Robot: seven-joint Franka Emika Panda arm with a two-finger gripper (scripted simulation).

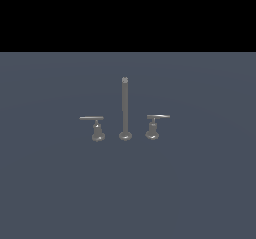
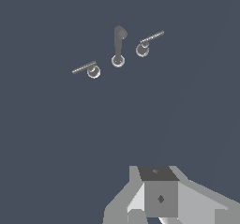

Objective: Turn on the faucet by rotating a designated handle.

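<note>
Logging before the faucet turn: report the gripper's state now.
Gripper: fingertips close together, in frame at the bottom of the wrist view; holding nothing visible, far from the faucet.

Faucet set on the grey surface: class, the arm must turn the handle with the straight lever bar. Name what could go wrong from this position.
1. Wrong handle: the handle with the straight bar has a near twin beyond the post, easily confused.
2. Long approach: in the wrist view the gripper is far from the faucet, so aiming errors may grow.
3. The thin lever bar could slip off a finger.
</note>
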